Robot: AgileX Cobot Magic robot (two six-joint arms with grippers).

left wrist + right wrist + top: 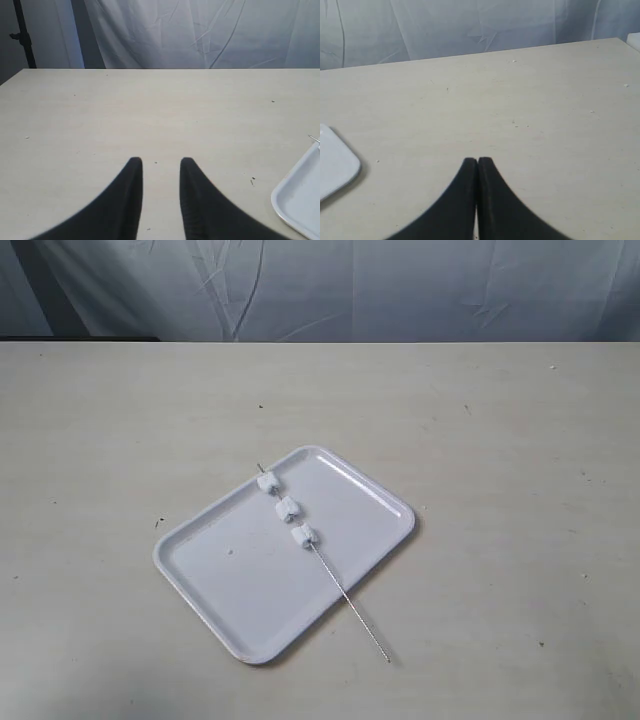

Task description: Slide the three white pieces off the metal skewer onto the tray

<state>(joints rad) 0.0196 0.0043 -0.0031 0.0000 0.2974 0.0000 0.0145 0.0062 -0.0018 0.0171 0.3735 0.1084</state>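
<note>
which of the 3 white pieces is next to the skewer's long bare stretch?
The lowest piece in the exterior view: the skewer runs bare from it, over the tray rim. The middle piece and far piece sit beyond it.

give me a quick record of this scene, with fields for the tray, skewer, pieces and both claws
tray: white, flat on the table
skewer: lies diagonally across the tray, bare end reaching past the near rim onto the table
white pieces: three, all threaded on the skewer, over the tray
left claw: open, holding nothing, over the table beside the tray
right claw: shut, holding nothing, over the table beside the tray
task progress: no piece off the skewer yet
</note>
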